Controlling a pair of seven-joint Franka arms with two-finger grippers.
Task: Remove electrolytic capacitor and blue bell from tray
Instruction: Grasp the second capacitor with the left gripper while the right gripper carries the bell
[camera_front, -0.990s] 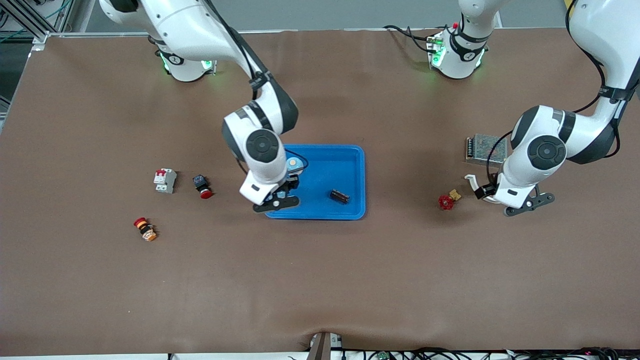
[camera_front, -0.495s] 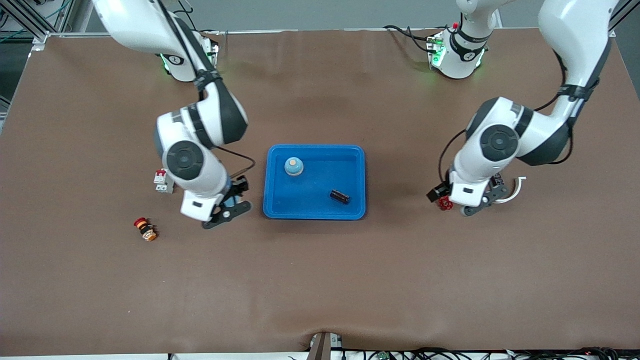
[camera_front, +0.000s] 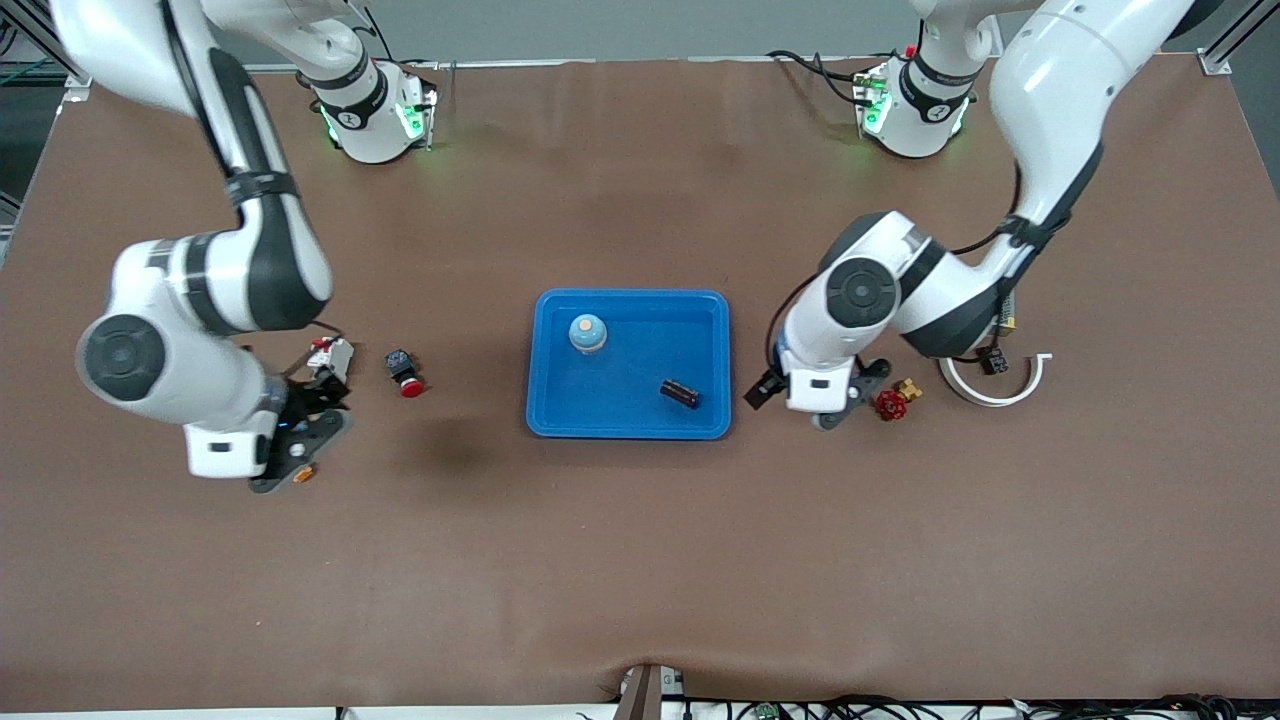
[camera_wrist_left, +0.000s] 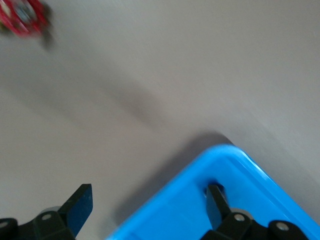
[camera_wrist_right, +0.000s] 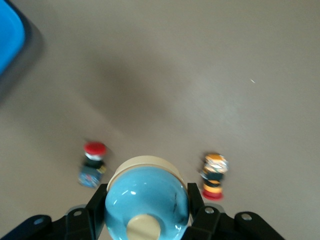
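Right gripper (camera_wrist_right: 146, 212) fingers hold blue bell (camera_wrist_right: 147, 192) over red button (camera_wrist_right: 94, 152); a drop may strike it. Left gripper (camera_wrist_left: 150, 207) fingers wide over tray (camera_wrist_left: 240, 165) rim

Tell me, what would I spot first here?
The bright blue tray sits mid-table, with a blue bell and a dark capacitor in it. The right gripper grips a second blue bell over the right arm's end of the table. The left gripper hangs open at the tray's rim.
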